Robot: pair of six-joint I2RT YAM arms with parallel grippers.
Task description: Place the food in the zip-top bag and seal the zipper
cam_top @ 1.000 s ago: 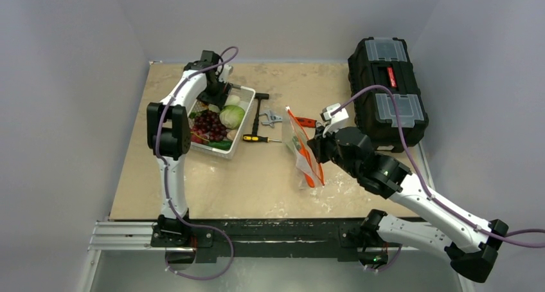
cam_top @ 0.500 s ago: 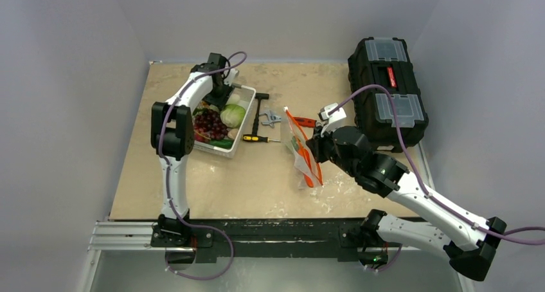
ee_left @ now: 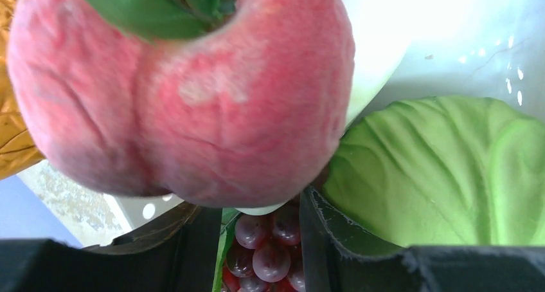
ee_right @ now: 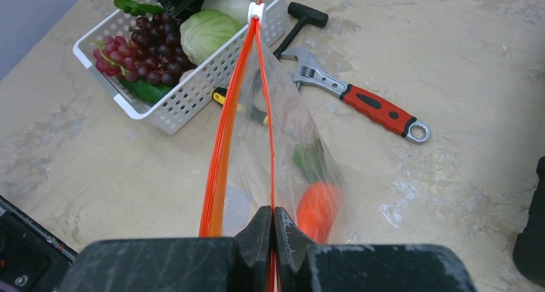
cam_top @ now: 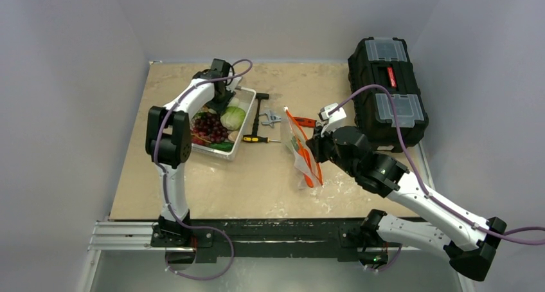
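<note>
My left gripper (ee_left: 257,205) hovers over the white basket (cam_top: 225,152) with a pink peach (ee_left: 180,92) beside its fingertips. Under it lie the green cabbage (ee_left: 443,170) and dark purple grapes (ee_left: 263,247). From above, the left gripper (cam_top: 222,98) is at the basket's far end. My right gripper (ee_right: 273,218) is shut on one side of the red-orange zipper (ee_right: 218,144) and holds the clear zip-top bag (cam_top: 302,154) up with its mouth open. An orange carrot (ee_right: 318,208) lies inside the bag.
A black toolbox (cam_top: 387,89) stands at the right. Between basket and bag lie a hammer (cam_top: 258,109), a yellow-handled screwdriver (cam_top: 260,138) and a red-handled wrench (ee_right: 360,99). The basket also holds grapes (ee_right: 141,60) and the cabbage (ee_right: 209,35).
My left gripper has moved right and toward me along the basket's far end. The right gripper and the bag have stayed where they were.
</note>
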